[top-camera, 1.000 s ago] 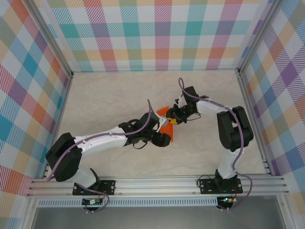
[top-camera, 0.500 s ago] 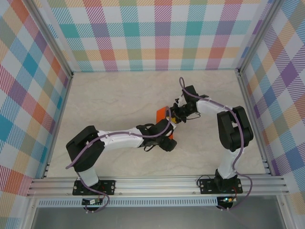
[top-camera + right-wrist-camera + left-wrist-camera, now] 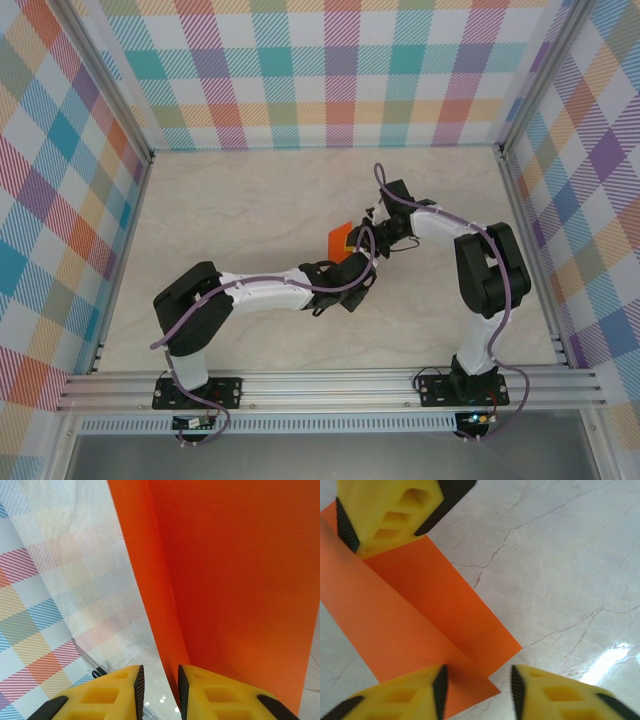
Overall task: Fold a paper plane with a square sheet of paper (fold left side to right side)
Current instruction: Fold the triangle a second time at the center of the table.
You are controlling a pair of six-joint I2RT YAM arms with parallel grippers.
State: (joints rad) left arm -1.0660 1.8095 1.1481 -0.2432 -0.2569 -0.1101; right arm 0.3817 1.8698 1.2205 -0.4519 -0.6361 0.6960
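Left gripper [image 3: 352, 272] is reaching in from the lower left in the top view, meeting the right gripper [image 3: 362, 243] at mid-table, where the square sheet of paper [image 3: 341, 237] is showing as a small orange patch between them. Seen from the left wrist, the left gripper [image 3: 478, 677] is hovering with its jaws partly apart, gripping nothing, one corner of the creased square sheet of paper [image 3: 420, 610] lying on the table [image 3: 560, 555] below the gap. Seen from the right wrist, the right gripper [image 3: 159, 677] is pinching nothing, its jaws partly open, the sheet's raised edge running down by the right finger.
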